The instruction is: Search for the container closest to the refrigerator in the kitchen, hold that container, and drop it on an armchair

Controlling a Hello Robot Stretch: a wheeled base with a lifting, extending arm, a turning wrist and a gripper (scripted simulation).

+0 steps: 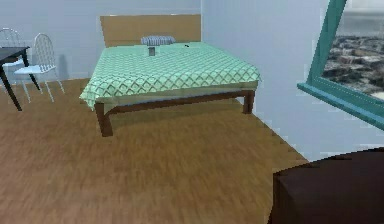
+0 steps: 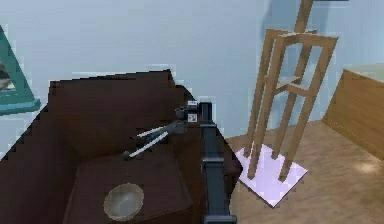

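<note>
While round container (image 2: 123, 201) lies on armchair (image 2: 105, 100) seat, jaws higher in view; hold: cannot tell

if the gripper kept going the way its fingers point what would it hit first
Probably the armchair: the gripper points down-left at its inner side wall, past the seat. Depth is unclear. The round thing on the seat sits lower in the picture, off that line.

A wooden floor (image 1: 150, 170) runs under pale blue walls (image 1: 250, 30). A bed (image 1: 170, 70) with a green lattice cover and a wooden headboard (image 1: 130, 28) stands against the far wall. At the forward view's left, a white chair (image 1: 38, 60) sits beside a dark table (image 1: 10, 75). At its right, a teal-framed window (image 1: 358, 50) looks over a city. In the arm side view, a tall wooden easel (image 2: 285, 90) stands on a pale mat (image 2: 270, 175).
</note>
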